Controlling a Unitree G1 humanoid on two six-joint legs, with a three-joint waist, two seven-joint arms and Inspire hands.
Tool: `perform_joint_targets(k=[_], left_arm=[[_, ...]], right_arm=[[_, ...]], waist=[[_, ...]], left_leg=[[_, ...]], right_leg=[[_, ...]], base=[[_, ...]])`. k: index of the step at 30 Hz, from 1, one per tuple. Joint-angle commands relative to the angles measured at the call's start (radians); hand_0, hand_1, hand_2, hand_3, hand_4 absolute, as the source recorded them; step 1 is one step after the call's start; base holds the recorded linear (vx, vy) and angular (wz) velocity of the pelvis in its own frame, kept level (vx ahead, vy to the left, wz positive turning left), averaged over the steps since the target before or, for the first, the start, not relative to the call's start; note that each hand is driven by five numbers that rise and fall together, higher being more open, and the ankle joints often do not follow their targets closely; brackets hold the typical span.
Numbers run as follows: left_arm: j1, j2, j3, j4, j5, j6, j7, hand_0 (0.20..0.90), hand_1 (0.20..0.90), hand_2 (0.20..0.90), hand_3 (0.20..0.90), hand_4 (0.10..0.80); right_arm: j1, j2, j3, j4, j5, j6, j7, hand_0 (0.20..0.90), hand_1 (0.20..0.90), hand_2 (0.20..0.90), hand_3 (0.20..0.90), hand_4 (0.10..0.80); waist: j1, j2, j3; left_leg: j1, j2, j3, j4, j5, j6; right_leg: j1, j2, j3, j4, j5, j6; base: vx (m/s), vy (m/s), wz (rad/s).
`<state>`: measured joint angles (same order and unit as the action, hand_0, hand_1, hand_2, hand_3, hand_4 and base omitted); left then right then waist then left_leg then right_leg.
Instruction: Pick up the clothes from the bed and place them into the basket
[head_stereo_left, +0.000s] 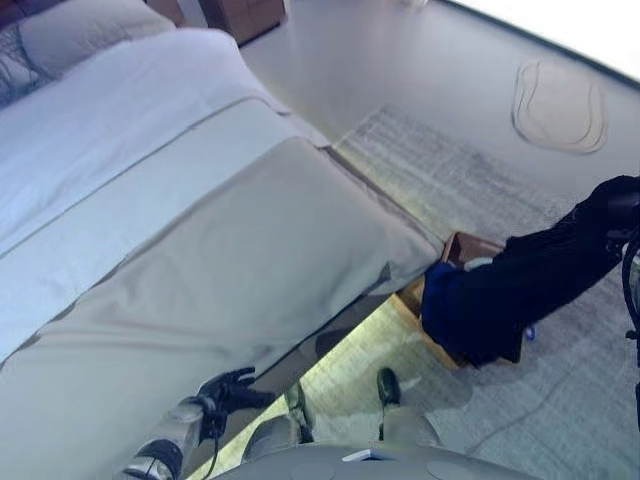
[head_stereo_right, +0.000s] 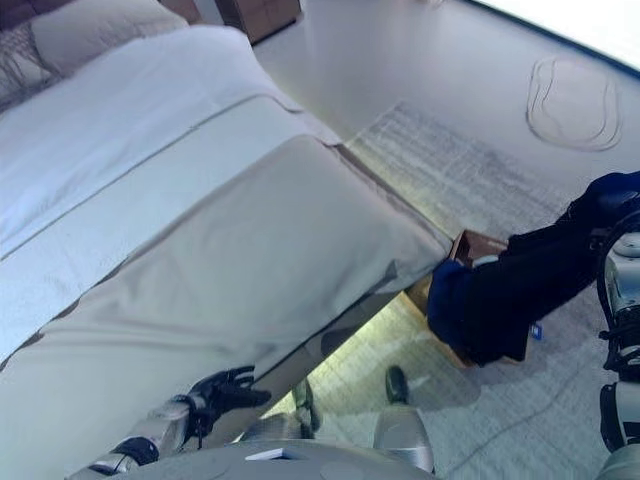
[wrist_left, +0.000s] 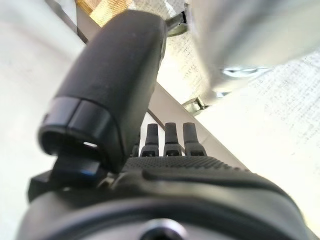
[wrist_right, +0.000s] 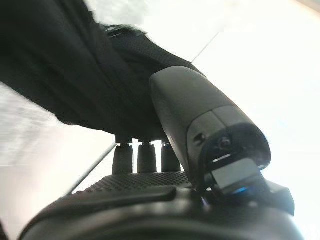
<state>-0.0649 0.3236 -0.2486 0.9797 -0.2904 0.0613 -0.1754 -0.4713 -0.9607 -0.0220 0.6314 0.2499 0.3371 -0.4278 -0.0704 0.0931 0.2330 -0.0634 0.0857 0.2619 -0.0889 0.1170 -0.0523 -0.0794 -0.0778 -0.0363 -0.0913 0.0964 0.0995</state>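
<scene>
A dark blue-black garment (head_stereo_left: 520, 290) hangs from my right hand at the right side of the eye views. Its lower end droops over the brown basket (head_stereo_left: 470, 246), which stands on the floor by the bed's corner. In the right wrist view my right hand (wrist_right: 200, 120) has its thumb and fingers closed on the dark cloth (wrist_right: 75, 65). My left hand (head_stereo_left: 228, 388) is low beside the bed's side, fingers spread and empty; it also shows in the left wrist view (wrist_left: 110, 85). The bed (head_stereo_left: 250, 240) has a beige cover and I see no clothes on it.
A white sheet (head_stereo_left: 120, 120) and a pillow (head_stereo_left: 70, 35) lie at the bed's head. A pale grey rug (head_stereo_left: 450, 170) covers the floor round the basket. Wooden furniture (head_stereo_left: 245, 15) stands at the far wall.
</scene>
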Motion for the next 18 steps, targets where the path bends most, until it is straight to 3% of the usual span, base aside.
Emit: perform_joint_targets(k=[1, 9, 10, 14, 18], left_arm=[[-0.057, 0.045, -0.044, -0.011, -0.045, -0.050, 0.014, 0.900, 0.900, 0.900, 0.900, 0.800], [-0.076, 0.050, -0.048, -0.023, -0.056, -0.055, 0.005, 0.900, 0.900, 0.900, 0.900, 0.800], [-0.083, 0.055, -0.049, -0.021, -0.062, -0.057, 0.001, 0.900, 0.900, 0.900, 0.900, 0.800], [-0.094, 0.057, -0.061, -0.028, -0.076, -0.064, -0.001, 0.900, 0.900, 0.900, 0.900, 0.800], [-0.106, 0.066, -0.062, -0.039, -0.088, -0.063, -0.006, 0.900, 0.900, 0.900, 0.900, 0.800]], right_arm=[[-0.195, -0.086, 0.000, -0.017, -0.032, -0.068, -0.119, 0.300, 0.300, 0.300, 0.200, 0.100], [-0.202, -0.065, 0.029, -0.023, -0.096, -0.038, -0.107, 0.300, 0.300, 0.300, 0.200, 0.100], [-0.203, -0.063, 0.045, -0.003, -0.103, -0.012, -0.092, 0.900, 0.900, 0.900, 0.900, 0.800], [-0.226, -0.059, 0.083, 0.074, -0.086, -0.010, -0.098, 0.900, 0.900, 0.900, 0.900, 0.800], [-0.258, -0.068, 0.134, 0.116, -0.183, 0.034, -0.012, 0.900, 0.900, 0.900, 0.900, 0.800]], waist=[[0.014, -0.040, 0.031], [0.001, -0.019, 0.074], [0.000, -0.018, 0.079], [0.002, -0.012, 0.092], [0.004, -0.004, 0.107]], left_leg=[[0.021, -0.058, -0.067, 0.038, -0.139, 0.019], [-0.009, -0.054, -0.063, 0.053, -0.135, 0.009], [-0.015, -0.053, -0.062, 0.058, -0.134, 0.007], [-0.027, -0.052, -0.062, 0.066, -0.134, 0.004], [-0.038, -0.055, -0.063, 0.064, -0.127, 0.000]], right_leg=[[-0.009, 0.045, -0.107, 0.045, -0.084, -0.053], [-0.047, 0.048, -0.104, 0.056, -0.085, -0.055], [-0.052, 0.047, -0.104, 0.058, -0.084, -0.055], [-0.065, 0.048, -0.102, 0.059, -0.081, -0.058], [-0.079, 0.047, -0.102, 0.054, -0.074, -0.058]], base=[[-0.062, -0.041, -0.03], [-0.038, -0.019, -0.05], [-0.021, -0.037, -0.01], [-0.025, -0.028, 0.00], [-0.036, 0.006, -0.01]])
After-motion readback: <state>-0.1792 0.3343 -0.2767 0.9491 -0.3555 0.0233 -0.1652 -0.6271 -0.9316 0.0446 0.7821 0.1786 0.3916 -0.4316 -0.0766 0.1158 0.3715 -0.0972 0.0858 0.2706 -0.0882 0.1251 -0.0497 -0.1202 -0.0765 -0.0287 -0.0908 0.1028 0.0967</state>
